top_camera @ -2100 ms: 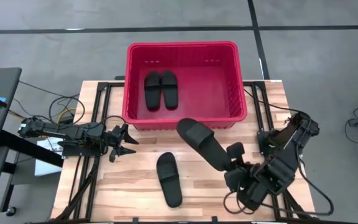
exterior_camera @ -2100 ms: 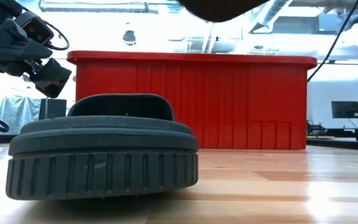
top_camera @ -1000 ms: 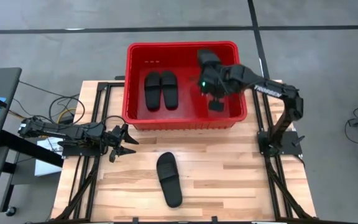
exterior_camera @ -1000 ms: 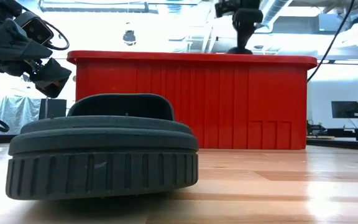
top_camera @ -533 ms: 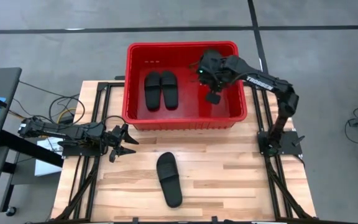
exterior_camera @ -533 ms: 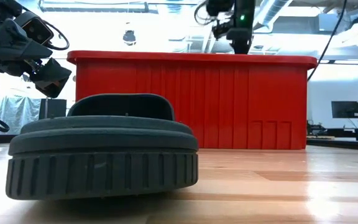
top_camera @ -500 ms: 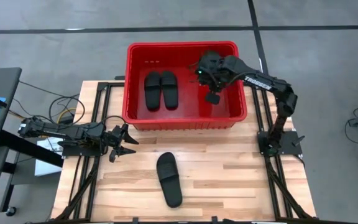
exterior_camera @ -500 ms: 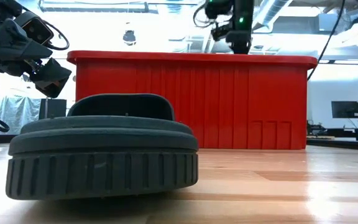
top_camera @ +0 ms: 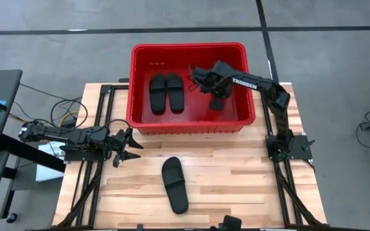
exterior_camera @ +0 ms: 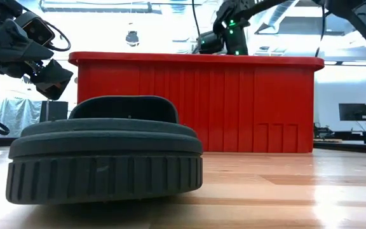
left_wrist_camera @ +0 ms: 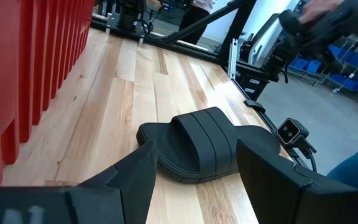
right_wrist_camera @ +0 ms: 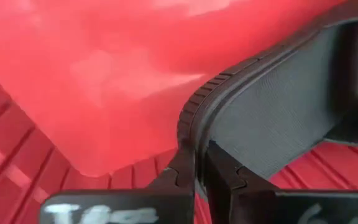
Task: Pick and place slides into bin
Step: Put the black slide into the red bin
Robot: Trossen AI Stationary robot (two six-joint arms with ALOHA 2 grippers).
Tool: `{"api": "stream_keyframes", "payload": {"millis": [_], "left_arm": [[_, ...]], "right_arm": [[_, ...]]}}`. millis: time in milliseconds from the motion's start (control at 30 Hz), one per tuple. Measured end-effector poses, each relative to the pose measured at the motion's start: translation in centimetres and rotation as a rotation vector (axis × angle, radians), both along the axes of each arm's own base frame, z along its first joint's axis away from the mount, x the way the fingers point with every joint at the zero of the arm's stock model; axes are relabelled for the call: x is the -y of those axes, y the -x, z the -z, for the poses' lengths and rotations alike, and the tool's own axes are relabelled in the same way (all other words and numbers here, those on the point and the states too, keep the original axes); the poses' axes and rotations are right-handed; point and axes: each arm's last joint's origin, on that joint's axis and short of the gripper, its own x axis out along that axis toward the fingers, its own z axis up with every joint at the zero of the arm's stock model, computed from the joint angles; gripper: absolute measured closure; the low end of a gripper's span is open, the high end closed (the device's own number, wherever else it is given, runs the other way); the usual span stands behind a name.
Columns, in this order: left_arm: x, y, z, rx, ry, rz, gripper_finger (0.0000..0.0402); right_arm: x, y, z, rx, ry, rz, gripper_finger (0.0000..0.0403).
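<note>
right end effector (right_wrist_camera: 196, 163) clamped on slide (right_wrist_camera: 278, 106) rim, over bin (top_camera: 140, 115) | left end effector (left_wrist_camera: 194, 177) open, table slide (top_camera: 175, 185) ahead | likely light, rubbery; pinch sole edge

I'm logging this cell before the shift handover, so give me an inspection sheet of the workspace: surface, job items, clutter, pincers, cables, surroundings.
Surface: wooden table, bare boards around the items.
Job's things: red bin at the table's far edge; two slides lie side by side inside; a third slide is held over the bin's floor; a fourth slide lies on the table near the front.
Clutter: nothing seen.
Pincers: right pincer inside the bin, shut on the third slide's edge; left pincer open, waiting at the table's left side, empty.
Cables: loose cables left of the table, more at the right arm's base.
Surroundings: grey floor with dark tape lines; a desk corner at the left.
</note>
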Motion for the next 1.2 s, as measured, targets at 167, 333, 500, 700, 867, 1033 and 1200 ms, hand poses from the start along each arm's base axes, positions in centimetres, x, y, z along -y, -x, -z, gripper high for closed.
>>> {"api": "stream_keyframes", "payload": {"millis": [167, 333, 500, 700, 867, 1033, 1200], "left_arm": [[0.0, 0.0, 0.0, 0.000, 0.000, 0.000, 0.0191], [0.0, 0.0, 0.0, 0.000, 0.000, 0.000, 0.0191], [0.0, 0.0, 0.0, 0.000, 0.000, 0.000, 0.0191], [0.0, 0.0, 0.0, 0.000, 0.000, 0.000, 0.0191], [0.0, 0.0, 0.0, 0.000, 0.000, 0.000, 0.0191], [0.0, 0.0, 0.0, 0.000, 0.000, 0.000, 0.0191], [0.0, 0.0, 0.0, 0.000, 0.000, 0.000, 0.0191]], "right_arm": [[1.1, 0.4, 0.2, 0.011, -0.026, 0.007, 0.0402], [1.8, 0.9, 0.3, 0.032, -0.068, 0.023, 0.0402], [2.1, 1.1, 0.3, 0.035, -0.084, 0.006, 0.0402], [2.1, 1.1, 0.3, 0.036, -0.098, -0.016, 0.0402], [2.1, 1.1, 0.3, 0.050, -0.127, -0.016, 0.0402], [2.1, 1.1, 0.3, 0.055, -0.125, 0.009, 0.0375], [2.1, 1.1, 0.3, 0.056, -0.124, 0.012, 0.0333]]}}
